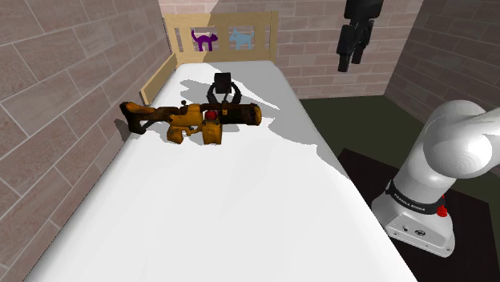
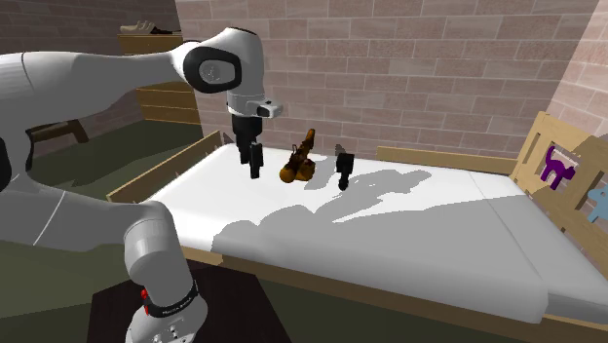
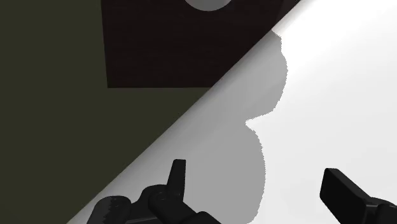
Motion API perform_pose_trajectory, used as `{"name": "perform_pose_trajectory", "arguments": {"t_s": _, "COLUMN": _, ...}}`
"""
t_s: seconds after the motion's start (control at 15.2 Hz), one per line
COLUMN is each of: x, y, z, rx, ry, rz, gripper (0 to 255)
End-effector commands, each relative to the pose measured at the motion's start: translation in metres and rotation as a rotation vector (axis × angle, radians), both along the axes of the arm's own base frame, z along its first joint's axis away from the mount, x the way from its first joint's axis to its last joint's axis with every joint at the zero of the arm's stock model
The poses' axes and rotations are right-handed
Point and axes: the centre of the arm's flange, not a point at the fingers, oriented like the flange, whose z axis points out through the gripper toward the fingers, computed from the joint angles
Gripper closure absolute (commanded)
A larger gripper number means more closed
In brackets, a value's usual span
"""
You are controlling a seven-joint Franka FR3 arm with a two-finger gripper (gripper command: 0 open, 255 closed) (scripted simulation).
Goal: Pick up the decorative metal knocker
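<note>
Two black fingers [image 3: 176, 175] of the tool [image 3: 253, 170] stand wide apart in my wrist view, open, with nothing between them. Beneath them I see the long edge of a bed [image 3: 343, 83], its white top partly in grey shadow, with a dark olive floor [image 3: 51, 95] beside it and the dark top of the stand [image 3: 159, 51] further off.

From the shoulder view, the tool [image 1: 348, 60] hangs high in the air, pointing down, above the side of the bed [image 1: 240, 200] nearest the arm. In the second exterior view, the tool [image 2: 254, 168] hovers over the bed [image 2: 409, 234] without touching it.

Further out, an orange and brown toy gun [image 1: 192, 118] lies across the white top, close to the brick wall [image 1: 56, 80]. The black knocker [image 1: 223, 86] stands upright on the bed, just behind the toy gun, towards the headboard [image 1: 220, 36], well apart from the tool. In the second exterior view the knocker [image 2: 343, 168] sits near the toy gun [image 2: 297, 166], with a small gap between them.

The pale wooden headboard carries a purple cat [image 1: 203, 38] and a blue cat [image 1: 240, 38].
</note>
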Motion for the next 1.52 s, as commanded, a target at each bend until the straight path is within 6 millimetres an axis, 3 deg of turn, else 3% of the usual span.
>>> {"name": "perform_pose_trajectory", "arguments": {"t_s": 0.0, "x": 0.000, "y": 0.000, "z": 0.000, "rx": 0.000, "ry": 0.000, "rz": 0.000, "gripper": 0}}
{"name": "perform_pose_trajectory", "arguments": {"t_s": 0.73, "x": 0.139, "y": 0.011, "z": -0.025, "rx": -0.004, "ry": -0.027, "rz": 0.097, "gripper": 0}}
{"name": "perform_pose_trajectory", "arguments": {"t_s": 1.45, "x": 0.276, "y": 0.035, "z": -0.047, "rx": -0.007, "ry": -0.055, "rz": 0.193, "gripper": 0}}
